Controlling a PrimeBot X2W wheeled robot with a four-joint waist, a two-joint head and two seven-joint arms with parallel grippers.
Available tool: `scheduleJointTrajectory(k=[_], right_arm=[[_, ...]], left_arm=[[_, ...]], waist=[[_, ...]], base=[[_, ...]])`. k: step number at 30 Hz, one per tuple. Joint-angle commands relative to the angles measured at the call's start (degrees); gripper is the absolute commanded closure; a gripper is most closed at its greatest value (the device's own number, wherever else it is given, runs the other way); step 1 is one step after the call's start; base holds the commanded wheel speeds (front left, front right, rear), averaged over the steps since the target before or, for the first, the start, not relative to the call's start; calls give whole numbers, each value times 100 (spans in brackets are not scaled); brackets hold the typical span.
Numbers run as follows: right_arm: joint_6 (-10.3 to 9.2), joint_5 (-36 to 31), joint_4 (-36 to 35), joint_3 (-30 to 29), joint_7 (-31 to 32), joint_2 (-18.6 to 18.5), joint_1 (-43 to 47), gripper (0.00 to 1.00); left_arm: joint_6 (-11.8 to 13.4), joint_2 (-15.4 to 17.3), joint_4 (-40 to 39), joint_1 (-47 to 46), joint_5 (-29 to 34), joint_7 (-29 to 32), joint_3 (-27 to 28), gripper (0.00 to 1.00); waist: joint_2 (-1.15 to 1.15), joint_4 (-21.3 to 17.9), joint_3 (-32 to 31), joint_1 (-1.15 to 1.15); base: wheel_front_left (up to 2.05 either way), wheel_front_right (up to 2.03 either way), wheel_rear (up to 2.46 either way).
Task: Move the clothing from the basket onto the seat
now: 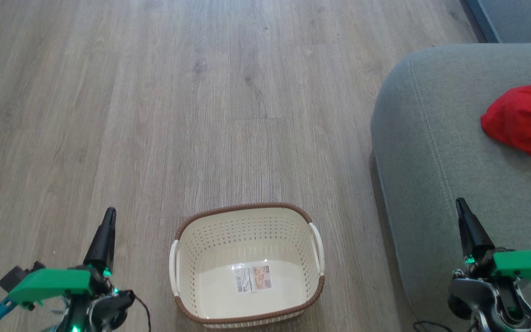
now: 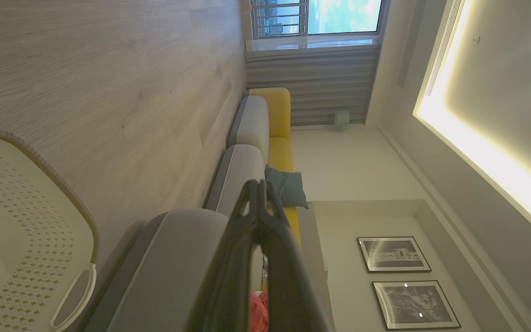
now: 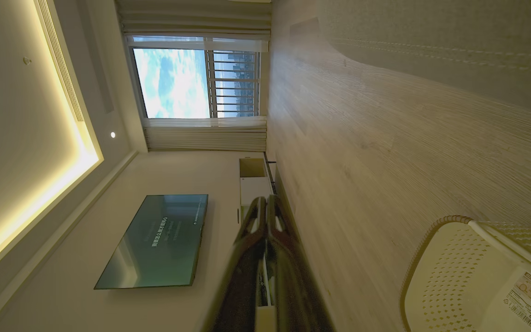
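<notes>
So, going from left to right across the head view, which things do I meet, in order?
left gripper → cream laundry basket → grey-green seat → red clothing lying on that seat

- The clothing (image 1: 523, 122) runs past the head view's right edge, so its far side is cut off.
- The seat (image 1: 431, 161) is cut by the right and bottom edges.
- The print on the paper label (image 1: 253, 278) in the basket (image 1: 247, 226) is too small to read.
- In the left wrist view, the left gripper (image 2: 258, 184) covers most of the clothing.
- The writing on the television (image 3: 159, 240) is too small to read.
</notes>
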Motion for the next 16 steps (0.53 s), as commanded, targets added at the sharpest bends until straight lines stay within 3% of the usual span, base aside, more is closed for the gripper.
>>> scheduleJointTrajectory(k=[1,16], right_arm=[[3,19,-180,91,39,-17,-300,100],[3,19,-180,90,39,-17,-300,100]], left_arm=[[-54,48,-183,-264,-39,43,202,100],[-54,48,-183,-264,-39,43,202,100]], waist=[[0,0,0,0],[0,0,0,0]], base=[[0,0,0],[0,0,0]])
